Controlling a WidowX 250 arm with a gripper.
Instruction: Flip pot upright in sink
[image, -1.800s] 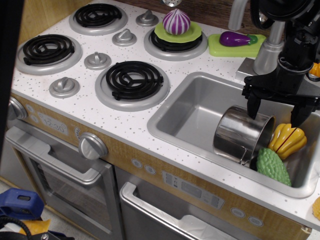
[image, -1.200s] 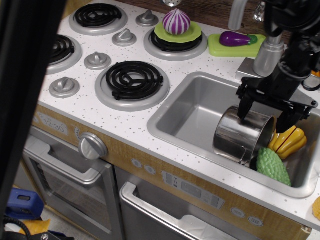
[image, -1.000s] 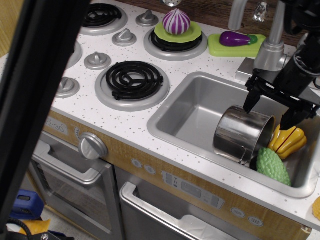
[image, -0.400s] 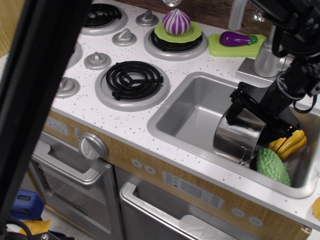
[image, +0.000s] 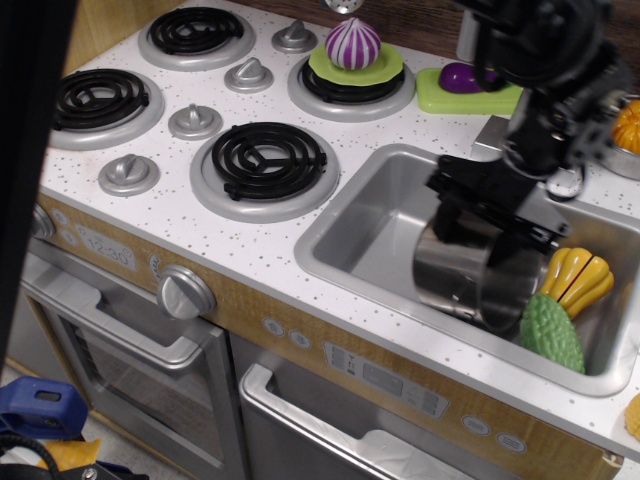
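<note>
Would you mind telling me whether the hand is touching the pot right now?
Touching. The only view shows the hand clamped over the top rim of the pot, its black fingers overlapping the steel wall with no gap, inside the sink.

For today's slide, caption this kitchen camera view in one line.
Black gripper clamps the shiny steel pot, tilted in the grey sink beside a green bumpy vegetable.
</note>
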